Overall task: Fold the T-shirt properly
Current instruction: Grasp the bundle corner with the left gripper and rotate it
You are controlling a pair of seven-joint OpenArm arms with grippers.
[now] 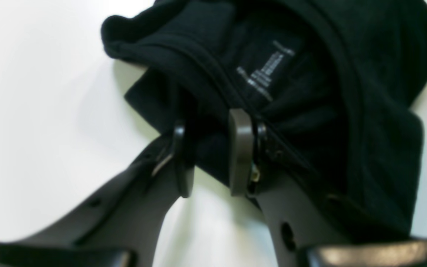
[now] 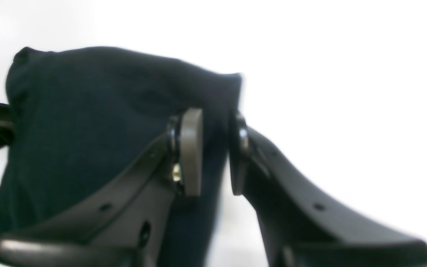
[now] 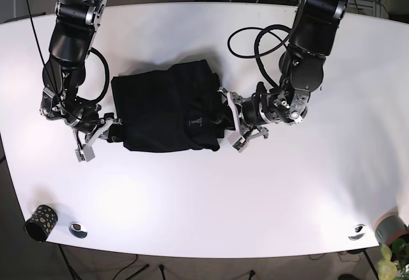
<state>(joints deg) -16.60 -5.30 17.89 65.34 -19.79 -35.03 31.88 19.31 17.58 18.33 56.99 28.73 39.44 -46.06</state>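
T-shirt (image 3: pixel 167 106): black, lying as a partly folded, roughly rectangular bundle near the middle of the white table (image 3: pixel 211 203), between my two arms.

Left fingers (image 1: pixel 213 148): part shut above the collar end, holding no cloth; the printed neck label (image 1: pixel 265 70) sits just beyond the tips. The fabric lies beyond the pads, not between them, so I judge this gripper empty.

Right fingers (image 2: pixel 215 152): closed to a slim gap with a dark edge of the shirt running between them; held, as far as the blurred wrist view shows. In the base view this grip is at the opposite end of the bundle (image 3: pixel 105 130).

Step in hand, by my judgement: moving the empty left gripper over the shirt, which stays on the table.

Recommendations:
- Once both ends are held, lift them level and together, so the layers do not slide apart.
- Keep light tension across the bundle; slack would let the middle sag and crease.
- Lay the edge down square to the lower layer before letting go.
- Risk: the collar side is rumpled, and may need smoothing.
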